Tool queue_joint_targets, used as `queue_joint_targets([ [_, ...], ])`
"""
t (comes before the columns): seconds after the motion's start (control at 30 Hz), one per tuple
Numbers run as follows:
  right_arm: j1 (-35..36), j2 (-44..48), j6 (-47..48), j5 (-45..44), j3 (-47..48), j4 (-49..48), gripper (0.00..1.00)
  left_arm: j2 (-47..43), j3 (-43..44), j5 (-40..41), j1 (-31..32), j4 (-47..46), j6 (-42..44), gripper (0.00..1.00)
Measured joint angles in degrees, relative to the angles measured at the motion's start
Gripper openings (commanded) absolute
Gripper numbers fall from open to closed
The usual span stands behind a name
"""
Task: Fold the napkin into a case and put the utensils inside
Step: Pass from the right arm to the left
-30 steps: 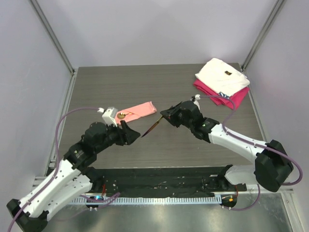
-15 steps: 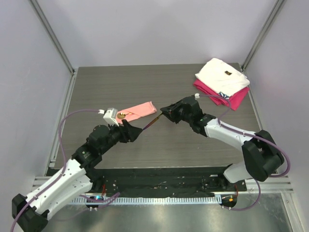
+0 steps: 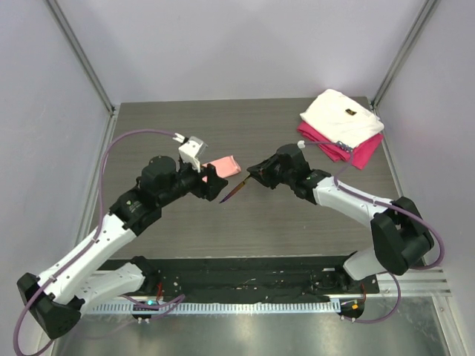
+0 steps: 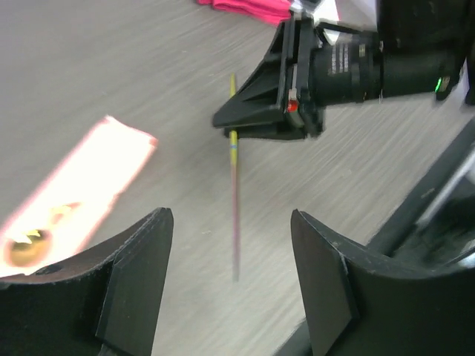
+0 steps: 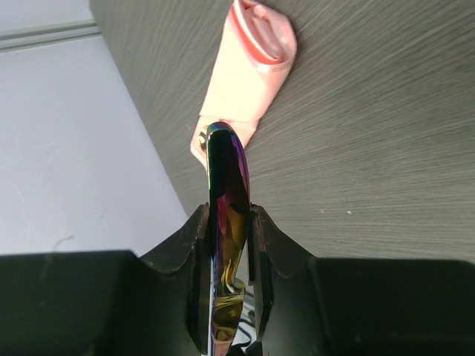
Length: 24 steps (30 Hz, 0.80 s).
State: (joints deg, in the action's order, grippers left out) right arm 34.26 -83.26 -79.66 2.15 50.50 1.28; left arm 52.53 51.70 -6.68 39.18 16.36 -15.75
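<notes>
Right wrist view: right gripper (image 5: 228, 213) clamps a slim iridescent metal utensil (image 5: 226, 167) near the salmon-pink cloth napkin (image 5: 249, 81). Left wrist view alone shows left gripper (image 4: 228, 222) spread, empty.

White cloth (image 3: 341, 116) lies atop magenta cloth (image 3: 362, 153) (both folded) on table (image 3: 297, 226).
</notes>
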Motion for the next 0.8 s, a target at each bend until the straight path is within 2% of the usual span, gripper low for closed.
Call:
queue_joint_targets([
  [0.17, -0.20, 0.00, 1.49, -2.51, 3.93, 8.33, 0.01, 4.31, 8.70, 6.23, 7.30, 7.15, 15.87, 0.65],
  [0.23, -0.44, -0.20, 1.77, -3.10, 6.73, 12.00, 0.01, 7.74, 11.28, 9.97, 11.10, 9.51, 21.20, 0.61],
  [0.37, -0.76, -1.99, 1.92, -3.58, 13.57, 17.40, 0.01, 16.24, 12.87, 17.86, 18.36, 12.02, 28.33, 0.60],
  [0.4, -0.94, -2.73, 1.90, -3.65, 16.33, 20.22, 0.01, 20.96, 11.37, 23.26, 21.35, 13.27, 31.41, 0.61],
  [0.67, -0.96, -2.73, 1.42, -5.31, 16.57, 25.40, 0.01, 19.43, 8.33, 29.83, 21.92, 10.71, 33.27, 0.60],
  [0.8, -0.94, -2.73, 0.76, -5.73, 16.57, 26.38, 0.01, 18.97, 7.69, 30.18, 21.92, 10.16, 34.18, 0.54],
])
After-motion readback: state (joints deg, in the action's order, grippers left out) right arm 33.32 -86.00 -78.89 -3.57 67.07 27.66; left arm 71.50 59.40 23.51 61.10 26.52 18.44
